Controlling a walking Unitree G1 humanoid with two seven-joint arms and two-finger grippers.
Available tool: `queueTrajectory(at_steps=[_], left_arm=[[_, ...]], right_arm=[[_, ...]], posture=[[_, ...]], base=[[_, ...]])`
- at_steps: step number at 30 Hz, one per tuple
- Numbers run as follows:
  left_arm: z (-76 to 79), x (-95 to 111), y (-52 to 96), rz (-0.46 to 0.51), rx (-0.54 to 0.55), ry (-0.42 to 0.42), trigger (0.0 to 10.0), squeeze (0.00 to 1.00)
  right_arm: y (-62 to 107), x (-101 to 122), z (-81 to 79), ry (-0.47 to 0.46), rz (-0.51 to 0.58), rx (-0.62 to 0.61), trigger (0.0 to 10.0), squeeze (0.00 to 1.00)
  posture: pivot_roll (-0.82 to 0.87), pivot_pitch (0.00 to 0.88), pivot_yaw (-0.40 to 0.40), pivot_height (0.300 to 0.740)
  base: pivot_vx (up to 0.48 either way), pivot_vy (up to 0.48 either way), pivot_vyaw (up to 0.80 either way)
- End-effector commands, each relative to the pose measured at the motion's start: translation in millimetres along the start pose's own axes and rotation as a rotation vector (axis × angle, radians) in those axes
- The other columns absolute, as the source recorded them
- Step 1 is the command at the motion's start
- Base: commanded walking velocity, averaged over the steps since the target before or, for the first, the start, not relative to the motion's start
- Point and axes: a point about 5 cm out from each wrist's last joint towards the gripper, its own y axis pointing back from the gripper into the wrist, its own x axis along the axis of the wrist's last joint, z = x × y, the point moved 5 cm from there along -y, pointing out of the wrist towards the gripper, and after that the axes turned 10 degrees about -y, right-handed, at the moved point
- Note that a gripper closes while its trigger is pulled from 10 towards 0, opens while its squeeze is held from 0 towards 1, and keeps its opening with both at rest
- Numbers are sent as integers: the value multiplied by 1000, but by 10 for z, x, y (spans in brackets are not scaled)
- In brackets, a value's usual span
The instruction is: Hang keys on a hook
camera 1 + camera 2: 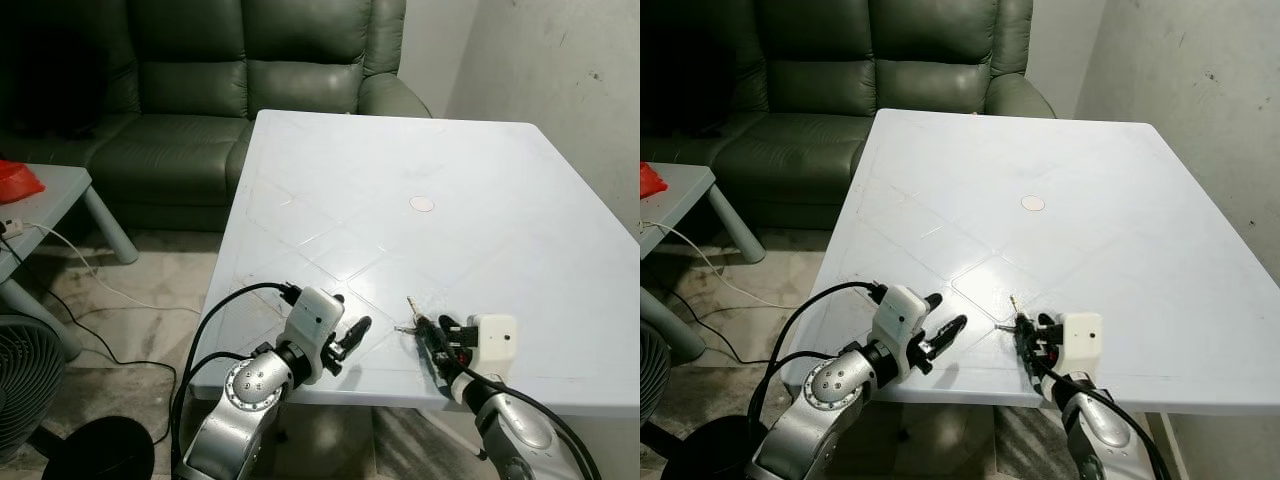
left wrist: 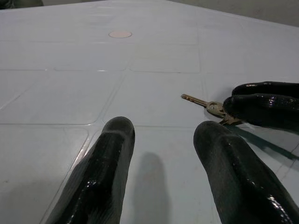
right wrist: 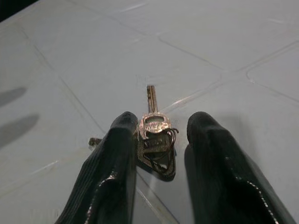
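— Straddling the keys (image 3: 154, 140) right now: my right gripper (image 1: 437, 340) has its jaws parted, one finger on each side of the bunch, not yet pinching it. They lie flat on the tabletop (image 1: 420, 150), close to its near edge and about midway along it.

— How will they handle?

— Light, stiff metal, I'd judge, but loose on the ring, so the bunch will swing and splay once lifted. The tabletop looks smooth, so a sloppy squeeze could make the keys skate away. I'd grip across the key heads and the ring, where the metal is thickest, and leave the ring partly free for the hook.

— And your other arm?

— My left gripper (image 1: 352, 333) hovers low over the near edge, just beside the keys, jaws apart and holding nothing.

— Room to move?

— Plenty across the tabletop; apart from a small round mark (image 1: 422, 204) it gives open surface. The near edge is close, so a nudge toward me could drop the keys off. A wall (image 1: 560, 80) stands along the right side, a sofa (image 1: 250, 80) past the far edge. I can't make out any hook.
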Motion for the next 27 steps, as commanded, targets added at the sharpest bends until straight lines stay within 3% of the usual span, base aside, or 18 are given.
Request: queueTrajectory(at_steps=[1,2,3,5,6,10,13,15,17,18,19,27], left_arm=[[-38,65,-4,12,7,-25,10000,0],[-38,65,-4,12,7,-25,10000,0],[-42,66,-3,12,8,-25,10000,0],[-43,66,-3,12,9,-26,10000,0],[-43,66,-4,11,8,-27,10000,0],[-45,62,-5,10,9,-28,10000,0],[-45,63,-5,10,9,-28,10000,0],[-48,70,-7,12,10,-29,10000,0],[-51,74,-7,13,10,-31,10000,0],[-52,75,-8,13,11,-32,10000,0],[-54,75,-7,13,11,-32,10000,0],[-64,77,-5,14,12,-34,10000,0]], right_arm=[[9,-29,19,18,-21,-11,10000,325],[9,-29,19,18,-21,-11,10000,325],[14,-31,6,12,-23,2,10000,0],[19,-26,-2,20,-24,11,10000,0],[23,-27,19,22,-24,-1,8353,0],[28,-36,52,27,-27,-16,8588,0],[35,-46,67,30,-35,-18,7765,0],[39,-31,82,36,-29,-21,3490,0],[40,-18,80,39,-22,-16,863,0],[40,-18,80,41,-22,-15,863,0],[39,-12,81,45,-17,-15,0,0],[55,-16,68,46,-13,-6,0,0]], posture=[[-137,35,-23,740],[-137,35,-23,740],[-137,35,-23,740],[-137,35,-23,740],[-137,36,-21,740],[-136,33,-23,740],[-136,33,-23,740],[-136,33,-23,740],[-136,33,-23,740],[-136,33,-23,740],[-136,33,-22,740],[-134,34,-20,740]], base=[[0,0,0],[0,0,0],[0,0,0],[0,0,0],[0,0,0],[0,0,0],[0,0,0],[0,0,0],[0,0,0],[0,0,0],[0,0,0],[0,0,0]])
